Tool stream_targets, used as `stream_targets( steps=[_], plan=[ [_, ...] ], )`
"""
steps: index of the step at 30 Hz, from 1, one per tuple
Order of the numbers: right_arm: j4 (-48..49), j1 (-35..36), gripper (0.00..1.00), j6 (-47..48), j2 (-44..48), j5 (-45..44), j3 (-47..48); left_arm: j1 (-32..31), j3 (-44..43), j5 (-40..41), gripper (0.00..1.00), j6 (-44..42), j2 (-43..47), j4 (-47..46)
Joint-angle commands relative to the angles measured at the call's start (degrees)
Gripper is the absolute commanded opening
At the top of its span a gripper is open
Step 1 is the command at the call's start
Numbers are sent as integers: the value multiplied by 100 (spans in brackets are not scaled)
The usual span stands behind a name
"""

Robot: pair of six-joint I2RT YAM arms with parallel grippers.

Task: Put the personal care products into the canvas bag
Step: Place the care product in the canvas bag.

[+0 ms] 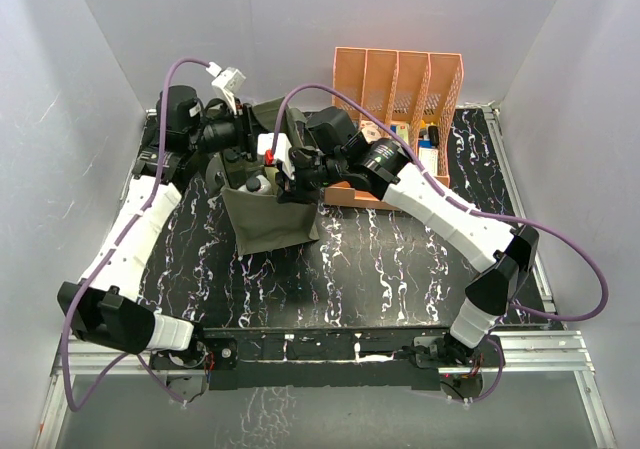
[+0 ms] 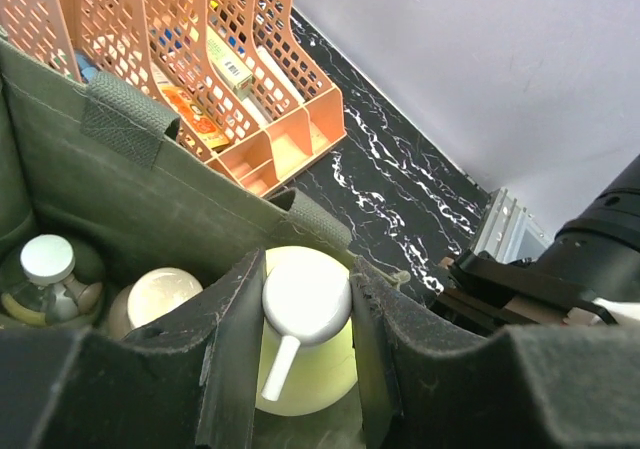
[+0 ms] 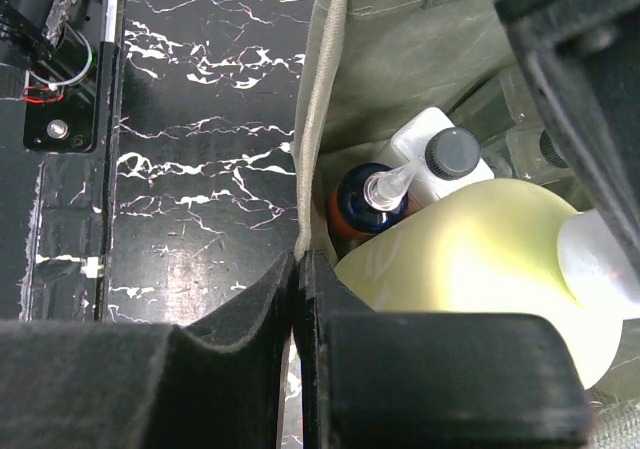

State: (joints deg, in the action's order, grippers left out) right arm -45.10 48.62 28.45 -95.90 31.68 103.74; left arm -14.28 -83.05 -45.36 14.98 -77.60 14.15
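Note:
The olive canvas bag (image 1: 268,227) stands open at the table's back left. My left gripper (image 2: 307,265) reaches down into it, shut on the white pump head of the pale yellow bottle (image 2: 322,374). Beside that bottle in the bag are a clear glass bottle (image 2: 48,266) and a beige bottle top (image 2: 163,294). My right gripper (image 3: 298,262) is shut on the bag's rim (image 3: 312,119), pinching the fabric edge. Below it inside the bag I see the small orange-blue bottle (image 3: 362,206), the white grey-capped bottle (image 3: 428,141) and the pale yellow bottle (image 3: 470,259).
A peach slotted file organiser (image 1: 397,79) with small boxes stands just right of the bag, against the back wall. Both arms cross over the bag mouth. Black marbled table (image 1: 380,259) stretches in front; white walls close in on the left, back and right.

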Motion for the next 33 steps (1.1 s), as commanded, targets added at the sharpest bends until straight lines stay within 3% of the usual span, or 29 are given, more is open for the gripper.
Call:
stream_targets(
  steps=[1, 12, 24, 33],
  plan=[
    [441, 22, 8, -56, 127, 339, 502, -104, 18, -590, 0, 867, 88, -1024],
    [406, 17, 8, -74, 50, 241, 670, -396, 651, -496, 0, -179, 233, -466],
    [300, 22, 8, -70, -63, 183, 1002, -779, 887, -932, 0, -1207, 35, -229],
    [330, 22, 8, 7, -14, 266, 860, -802, 1234, -1206, 0, -1533, -20, -366]
  ],
)
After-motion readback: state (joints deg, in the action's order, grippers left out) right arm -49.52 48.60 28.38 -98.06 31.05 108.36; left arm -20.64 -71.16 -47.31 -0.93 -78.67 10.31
